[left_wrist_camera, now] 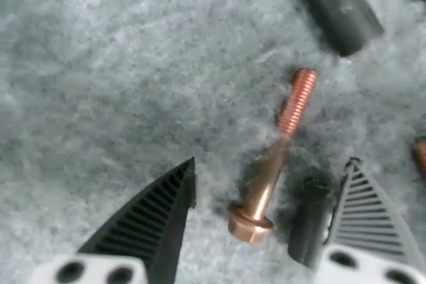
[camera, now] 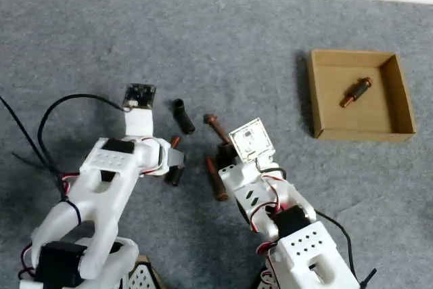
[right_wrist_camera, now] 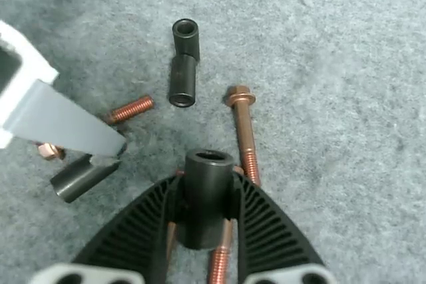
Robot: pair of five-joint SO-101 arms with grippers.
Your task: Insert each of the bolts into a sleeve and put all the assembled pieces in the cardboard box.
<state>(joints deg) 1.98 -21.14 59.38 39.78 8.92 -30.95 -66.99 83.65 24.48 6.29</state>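
Clamping sleeve [right_wrist_camera: 208, 194], right jaws (box [camera: 379, 109] holds 1)

In the right wrist view, the clamped sleeve [right_wrist_camera: 205, 214] between the right gripper [right_wrist_camera: 207, 183] fingers covers most of a bolt beneath it [right_wrist_camera: 218, 261], so we cannot tell where its head lies. Farther out from that gripper, a grey finger [right_wrist_camera: 63, 124] of the left gripper [left_wrist_camera: 271, 161] hides the middle of another bolt [right_wrist_camera: 131, 109] and one end of a lying sleeve [right_wrist_camera: 80, 177]. From above, the camera board [camera: 252, 140] hides the right gripper's fingers. Beyond the left gripper, we see a blurred sleeve [left_wrist_camera: 339, 8] cut by the picture's edge. Beside one finger, an orange scrap [left_wrist_camera: 421, 156] is too cropped to name.
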